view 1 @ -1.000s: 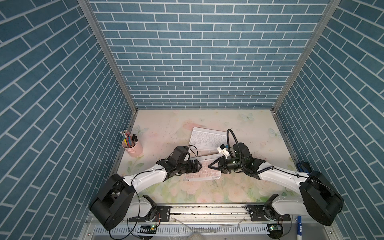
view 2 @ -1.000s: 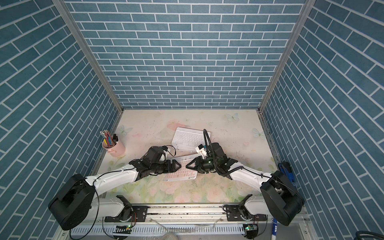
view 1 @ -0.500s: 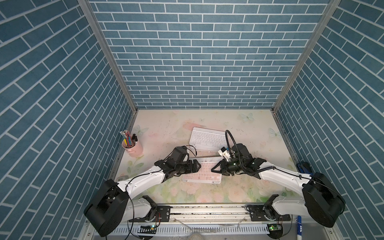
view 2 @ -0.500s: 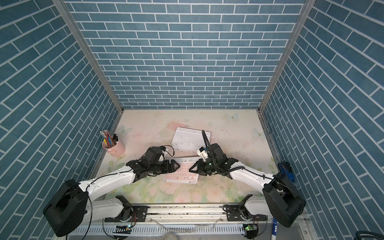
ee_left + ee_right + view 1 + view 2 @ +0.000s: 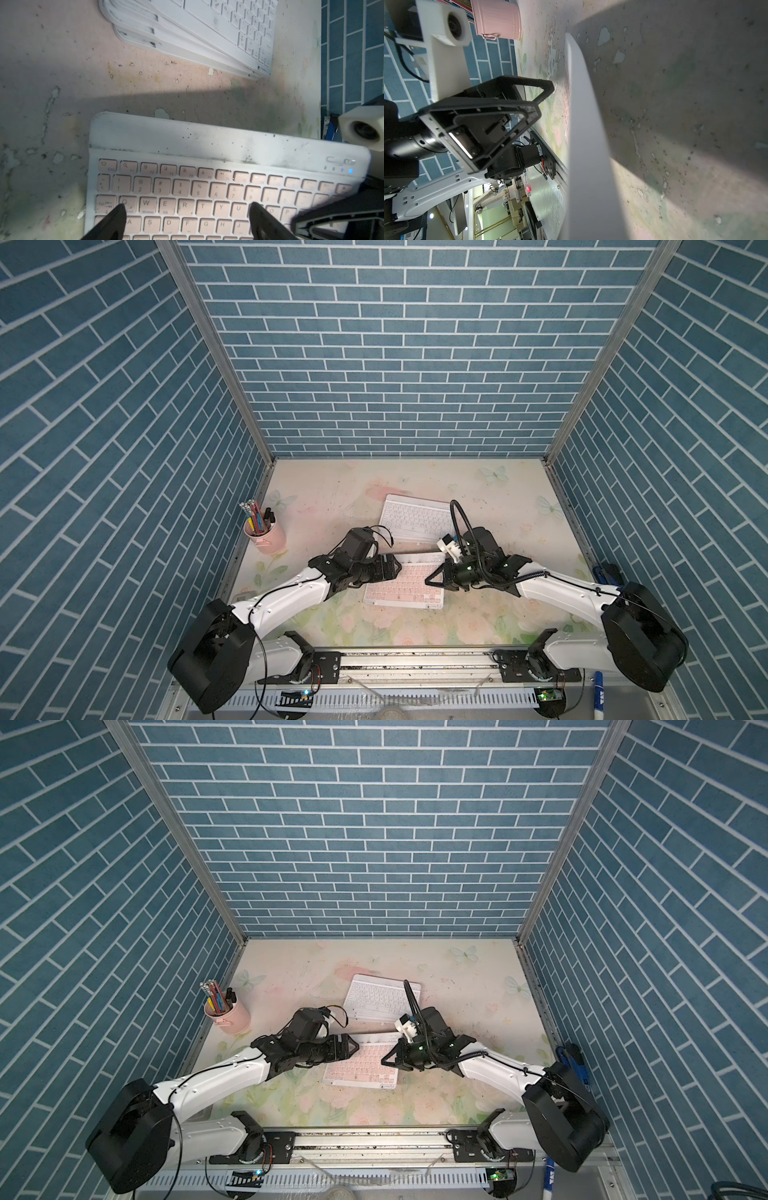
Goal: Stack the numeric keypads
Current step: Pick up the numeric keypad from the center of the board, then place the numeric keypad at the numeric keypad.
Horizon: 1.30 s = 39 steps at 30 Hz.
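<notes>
Shut just now, the right hand [image 5: 429,581] pinches the pink keypad [image 5: 405,589] by its 3 o'clock edge (a thin hold); left hand [image 5: 395,568] open above. Lifted, it may sag, slip, miss the pile [image 5: 415,518] at 12 o'clock.

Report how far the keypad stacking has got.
Done: a stack of keypads sits at the back, a white-keyed one on top. In hand: the right claw is shut on an edge of the pink keypad; the left claw hangs open over its keys. Left: that one loose keypad must go onto the stack.
</notes>
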Available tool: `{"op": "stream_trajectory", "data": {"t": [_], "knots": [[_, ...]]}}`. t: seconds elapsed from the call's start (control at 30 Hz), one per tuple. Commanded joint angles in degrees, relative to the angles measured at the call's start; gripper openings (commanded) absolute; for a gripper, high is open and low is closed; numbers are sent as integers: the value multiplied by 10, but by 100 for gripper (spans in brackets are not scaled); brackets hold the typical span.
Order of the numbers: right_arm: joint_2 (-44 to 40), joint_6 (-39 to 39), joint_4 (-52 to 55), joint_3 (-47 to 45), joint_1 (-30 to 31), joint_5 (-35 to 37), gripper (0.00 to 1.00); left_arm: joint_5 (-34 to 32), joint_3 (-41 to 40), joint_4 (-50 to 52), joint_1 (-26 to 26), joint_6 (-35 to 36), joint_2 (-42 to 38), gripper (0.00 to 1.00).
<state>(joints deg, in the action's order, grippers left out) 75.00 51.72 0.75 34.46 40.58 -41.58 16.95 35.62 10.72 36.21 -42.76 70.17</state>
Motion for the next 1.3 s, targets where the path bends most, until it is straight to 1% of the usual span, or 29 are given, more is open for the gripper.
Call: {"op": "stream_trajectory", "data": {"t": [0.0, 0.1, 0.23, 0.4, 0.47, 0.73, 0.9, 0.97, 1.1, 1.27], "knots": [[3, -30, 1, 21, -13, 4, 0, -7, 29, 43, -17, 20, -5, 93], [-9, -33, -2, 32, -34, -17, 0, -7, 42, 78, -40, 29, -17, 93], [-28, -39, 1, 58, -73, -62, 0, -7, 80, 129, -71, 47, -32, 93], [-35, -86, 52, 101, -115, -95, 0, -2, 103, 161, -99, 58, -52, 93], [-23, -99, 52, 117, -131, -114, 0, 1, 106, 162, -104, 61, -61, 94], [62, -110, 9, 201, -197, -201, 0, 6, 113, 169, -109, 66, -61, 94], [113, -136, 23, 249, -225, -222, 0, 5, 112, 168, -111, 68, -61, 94], [129, -143, 19, 260, -234, -232, 0, 5, 111, 166, -111, 68, -61, 94], [165, -172, 48, 289, -253, -238, 0, 7, 112, 165, -114, 70, -57, 94], [206, -187, 60, 315, -269, -259, 0, 10, 115, 170, -120, 74, -50, 94]]}}
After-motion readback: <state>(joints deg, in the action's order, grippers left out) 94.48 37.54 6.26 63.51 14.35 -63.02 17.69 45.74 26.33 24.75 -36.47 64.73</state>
